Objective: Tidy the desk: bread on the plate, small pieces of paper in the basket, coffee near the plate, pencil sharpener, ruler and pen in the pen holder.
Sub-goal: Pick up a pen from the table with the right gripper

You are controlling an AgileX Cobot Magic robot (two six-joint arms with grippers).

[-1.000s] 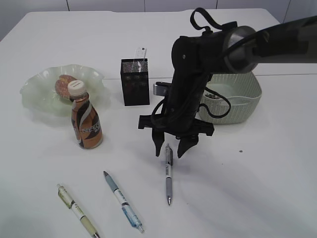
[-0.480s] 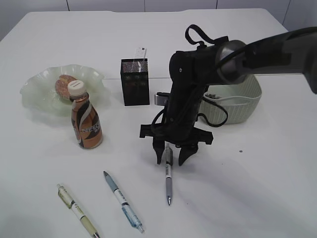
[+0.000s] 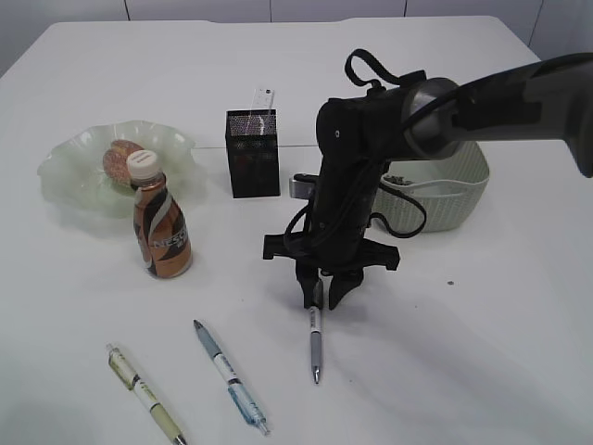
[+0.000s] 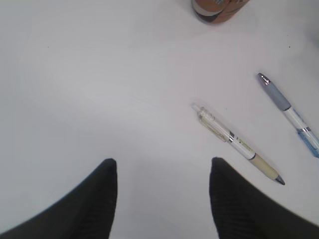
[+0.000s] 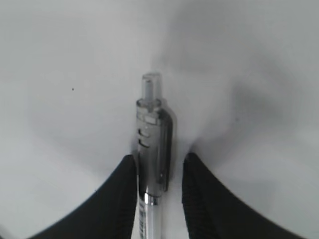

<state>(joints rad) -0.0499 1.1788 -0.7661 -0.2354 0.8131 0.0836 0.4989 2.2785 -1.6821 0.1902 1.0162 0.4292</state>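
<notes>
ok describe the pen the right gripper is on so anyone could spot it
Start at the black mesh pen holder mid-table and look toward the near edge. Three pens lie there; it is the rightmost, the grey pen, its top between the right gripper fingers.

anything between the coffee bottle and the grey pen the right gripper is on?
Nothing. In the exterior view the table is bare between the coffee bottle and the grey pen under the right gripper.
</notes>
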